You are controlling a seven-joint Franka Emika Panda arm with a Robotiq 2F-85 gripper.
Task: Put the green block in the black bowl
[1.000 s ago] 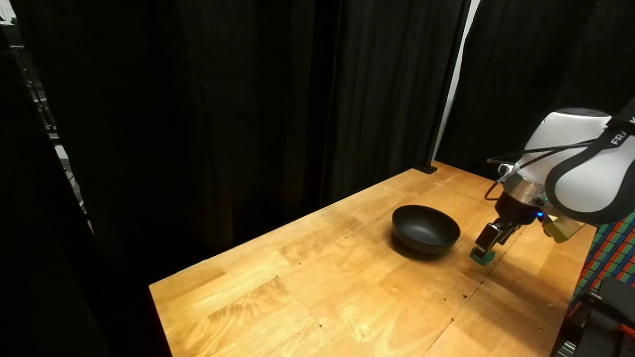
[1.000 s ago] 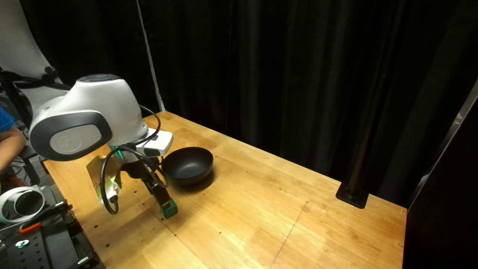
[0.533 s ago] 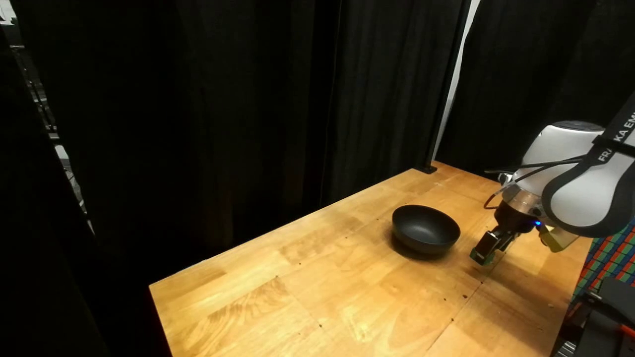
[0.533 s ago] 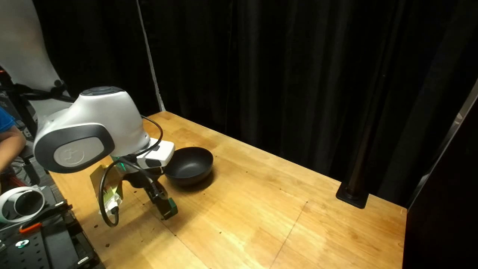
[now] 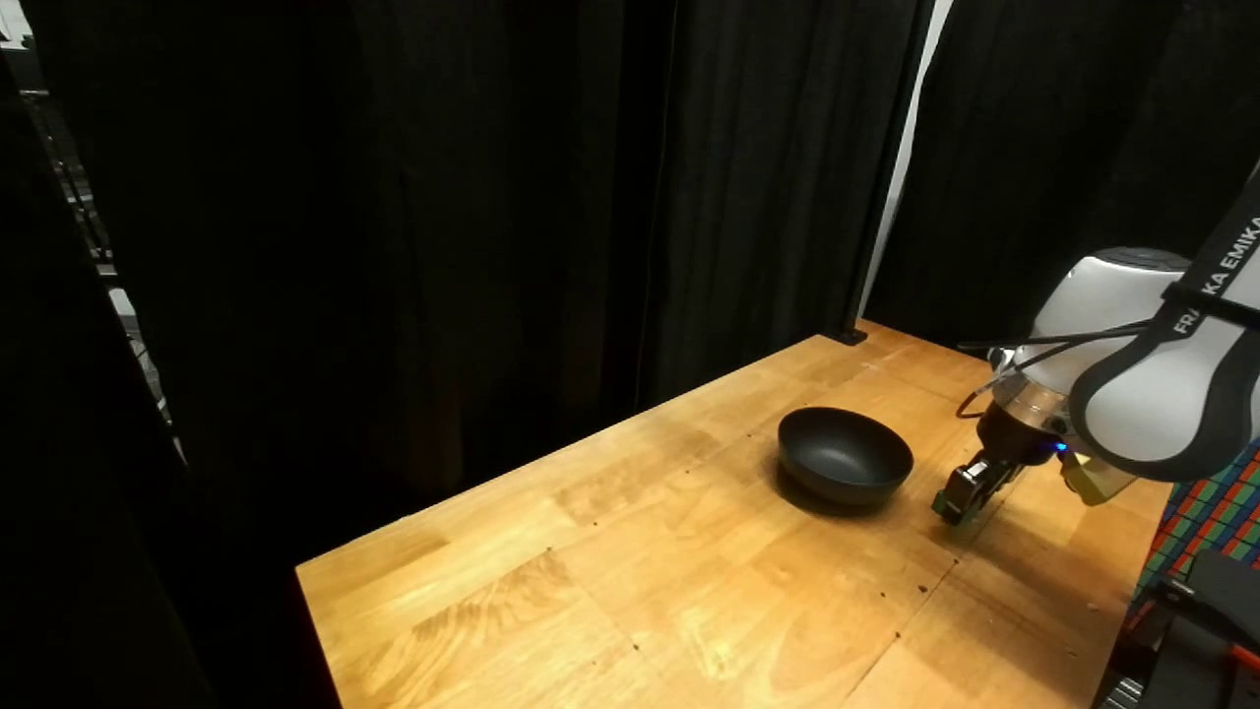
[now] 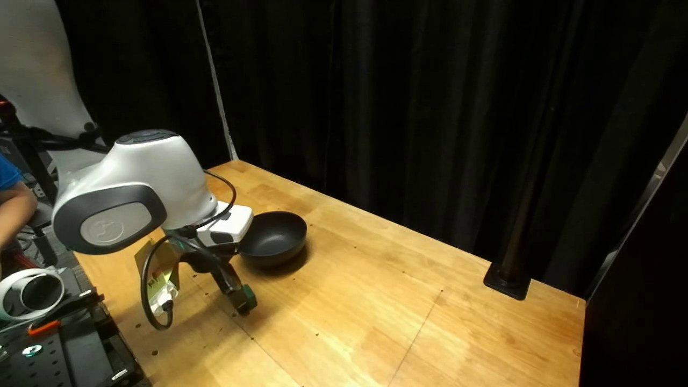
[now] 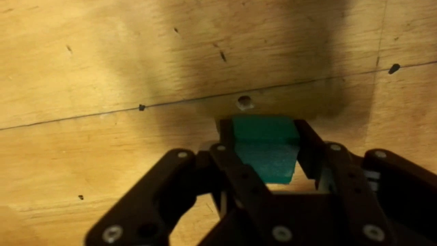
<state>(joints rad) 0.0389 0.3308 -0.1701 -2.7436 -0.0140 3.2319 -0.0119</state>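
The green block (image 7: 266, 157) fills the gap between the fingers in the wrist view, with dark fingers against both its sides. My gripper (image 7: 263, 131) is shut on it, low over the wooden table. In an exterior view only a small green part of the block (image 6: 249, 295) shows beside the fingertips; the rest is hidden behind them. The black bowl (image 5: 845, 458) stands upright a short way from the gripper, and its inside looks empty. Part of the bowl's near side (image 6: 274, 239) is covered by the arm in an exterior view.
The wooden table (image 5: 689, 591) runs to dark curtains (image 6: 403, 107) along its back. A black post base (image 6: 508, 280) stands at a table edge. Beside the table lie a white ring-shaped object (image 6: 32, 293) and dark equipment, with a person's arm (image 6: 19, 209) behind.
The arm has come down a little and the gripper has lowered around the green block. Its fingers have drawn together onto the block. The bowl has stayed in place.
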